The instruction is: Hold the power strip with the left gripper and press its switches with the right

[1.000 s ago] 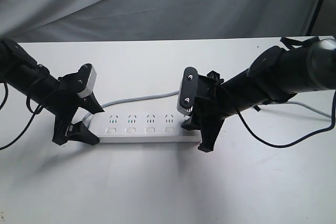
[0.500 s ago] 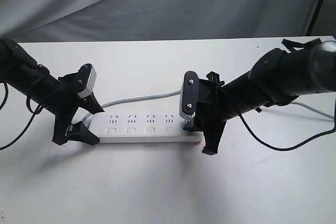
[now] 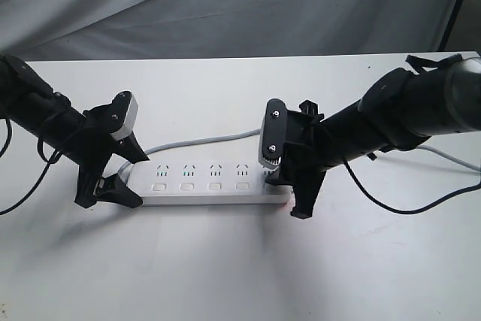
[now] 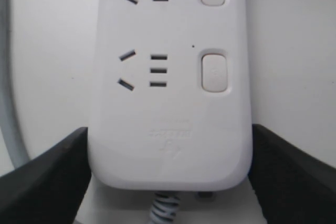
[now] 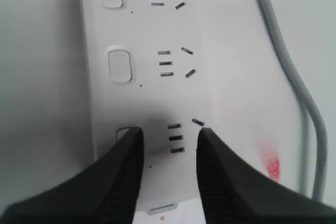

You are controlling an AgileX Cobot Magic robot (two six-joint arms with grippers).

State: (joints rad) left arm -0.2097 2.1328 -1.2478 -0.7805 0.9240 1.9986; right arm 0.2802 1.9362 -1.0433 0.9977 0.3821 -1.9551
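Note:
The white power strip [image 3: 203, 195] lies flat on the table. My left gripper [image 3: 128, 173] is shut on its cord end, with a black jaw against each long side of the power strip [image 4: 168, 114]. My right gripper [image 3: 275, 178] is down on the other end, jaws a little apart with nothing between them. One of its fingertips [image 5: 131, 140] covers most of the end switch [image 5: 122, 130]. The other fingertip rests beside that socket's slots. Several more switches [image 3: 215, 186] show in a row, with one near the left jaws [image 4: 213, 72].
The thin grey cord [image 3: 203, 140] loops behind the strip and runs right across the white table [image 3: 225, 261]. A small red glow [image 5: 270, 163] lies on the table beside the strip's right end. A grey cloth hangs behind.
My right gripper has shifted slightly right and settled onto the strip's end switch. A red glow has appeared beside that end. The left gripper has not moved.

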